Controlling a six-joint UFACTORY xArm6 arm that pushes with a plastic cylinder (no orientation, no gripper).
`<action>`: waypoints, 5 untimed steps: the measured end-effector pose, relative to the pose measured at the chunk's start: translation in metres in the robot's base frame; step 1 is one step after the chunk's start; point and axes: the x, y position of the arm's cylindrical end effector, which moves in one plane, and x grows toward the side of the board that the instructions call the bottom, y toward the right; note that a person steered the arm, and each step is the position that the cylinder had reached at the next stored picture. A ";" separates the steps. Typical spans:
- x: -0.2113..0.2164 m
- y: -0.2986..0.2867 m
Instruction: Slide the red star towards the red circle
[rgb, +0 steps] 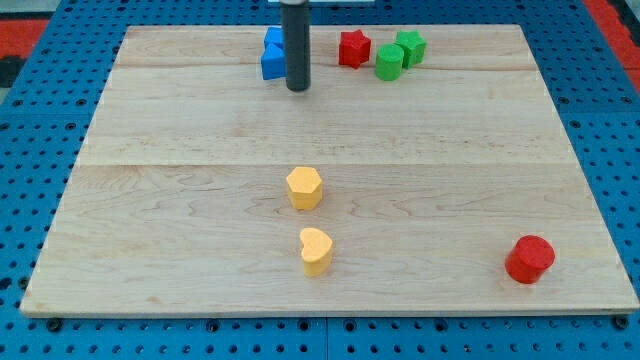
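The red star (353, 48) lies near the view's top, right of centre, on the wooden board (180, 200). The red circle (529, 259) sits at the view's bottom right. My tip (298, 88) rests on the board to the left of the red star and a little below it, right beside the blue blocks (272, 54). The tip is apart from the red star.
Two green blocks, a round one (389, 62) and a star-like one (410, 46), sit touching just right of the red star. A yellow hexagon (304, 187) and a yellow heart (316, 250) lie at the board's lower middle.
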 end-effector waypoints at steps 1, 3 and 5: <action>-0.066 0.012; -0.075 0.082; -0.006 0.109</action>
